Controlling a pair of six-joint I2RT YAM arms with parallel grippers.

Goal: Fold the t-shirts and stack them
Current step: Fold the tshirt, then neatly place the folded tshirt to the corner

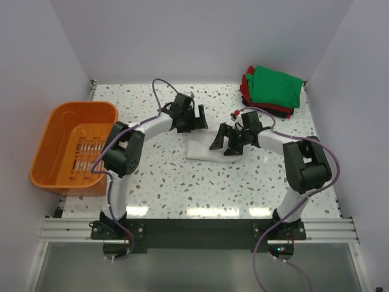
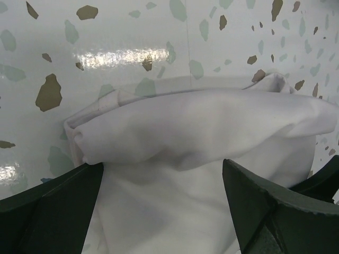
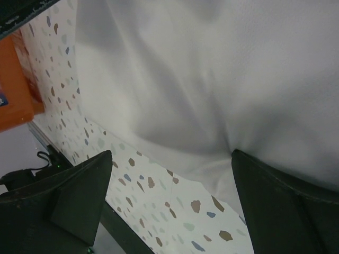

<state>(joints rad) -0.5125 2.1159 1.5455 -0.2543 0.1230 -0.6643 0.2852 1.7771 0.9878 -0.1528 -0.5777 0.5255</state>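
left gripper (image 2: 162, 164) spread over off-white t-shirt (image 2: 201, 121), right gripper (image 3: 172, 153) spread too; green t-shirt (image 1: 276, 87) folded at far right corner

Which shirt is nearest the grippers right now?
The white shirt, lying mid-table between the left gripper and right gripper. The green shirt and red shirt sit folded in a stack at the far right corner, away from both.

The right fingers (image 1: 217, 140) cover much of the off-white t-shirt (image 1: 197, 150), which both wrist views cut off.
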